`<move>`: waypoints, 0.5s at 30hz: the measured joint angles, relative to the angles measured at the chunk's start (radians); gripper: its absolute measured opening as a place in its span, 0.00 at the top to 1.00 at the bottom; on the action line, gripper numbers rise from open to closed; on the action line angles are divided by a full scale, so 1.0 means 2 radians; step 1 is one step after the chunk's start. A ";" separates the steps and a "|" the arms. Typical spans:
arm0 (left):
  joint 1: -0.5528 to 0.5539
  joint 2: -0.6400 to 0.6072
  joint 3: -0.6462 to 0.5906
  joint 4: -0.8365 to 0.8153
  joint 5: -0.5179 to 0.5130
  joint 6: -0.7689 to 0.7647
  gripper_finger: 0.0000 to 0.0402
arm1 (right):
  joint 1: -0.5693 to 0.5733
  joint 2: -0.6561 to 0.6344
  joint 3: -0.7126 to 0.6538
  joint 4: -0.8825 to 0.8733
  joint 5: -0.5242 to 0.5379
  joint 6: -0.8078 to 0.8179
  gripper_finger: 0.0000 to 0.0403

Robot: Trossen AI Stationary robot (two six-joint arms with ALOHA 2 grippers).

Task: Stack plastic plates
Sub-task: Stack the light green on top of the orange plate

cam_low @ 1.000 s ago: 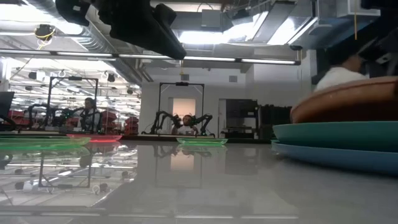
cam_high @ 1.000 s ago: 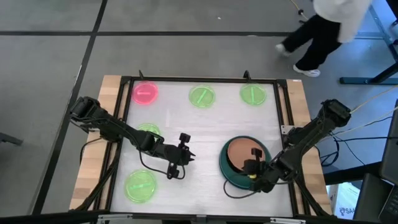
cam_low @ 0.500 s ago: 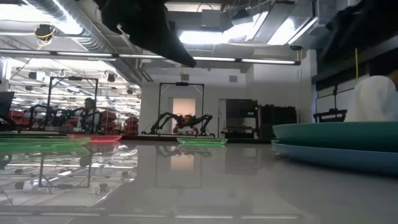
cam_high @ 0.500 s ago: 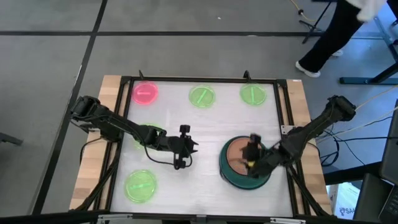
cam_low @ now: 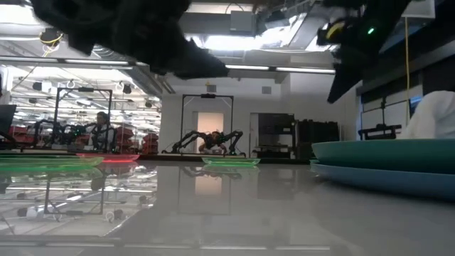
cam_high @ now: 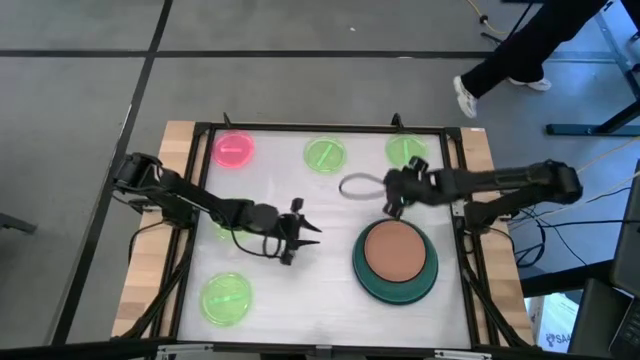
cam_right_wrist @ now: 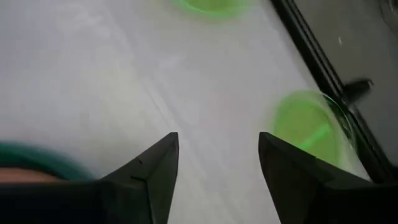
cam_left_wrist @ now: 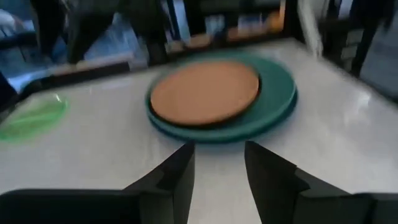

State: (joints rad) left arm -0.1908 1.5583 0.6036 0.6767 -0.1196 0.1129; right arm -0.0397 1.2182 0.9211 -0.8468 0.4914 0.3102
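A stack of plastic plates stands at the right near side: an orange-tan plate lies flat on top, over a black one, a large teal-green plate and a blue-grey one. Small neon-green plates lie at the far edge, at the near left and under my left arm. A pink plate lies at the far left. My left gripper hovers open at mid-table, left of the stack and pointing at it. My right gripper hangs open, beyond the stack's far side.
A black frame borders the white table top, with wooden strips outside it at left and right. A person's legs show on the floor beyond the far right corner. Bare table lies between the stack and the far plates.
My right gripper has let go of the orange-tan plate, risen and swung toward the far edge. The plate, tilted a second ago, now lies flat on the stack. My left gripper has moved a little toward the far edge and turned toward the stack.
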 joint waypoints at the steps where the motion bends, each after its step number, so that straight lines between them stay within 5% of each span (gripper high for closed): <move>1: 0.001 0.002 -0.019 0.045 0.000 -0.003 0.67 | -0.027 0.000 0.000 0.003 -0.010 -0.009 0.49; 7: 0.001 0.003 -0.104 0.207 -0.019 0.005 0.67 | -0.154 0.010 -0.003 0.041 -0.075 -0.065 0.49; 15: 0.011 0.003 -0.109 0.228 -0.031 0.046 0.67 | -0.252 0.037 -0.070 0.153 -0.144 -0.112 0.49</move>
State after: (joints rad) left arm -0.1682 1.5639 0.3851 1.1320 -0.1810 0.2052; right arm -0.5446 1.2927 0.7810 -0.5409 0.2032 0.0862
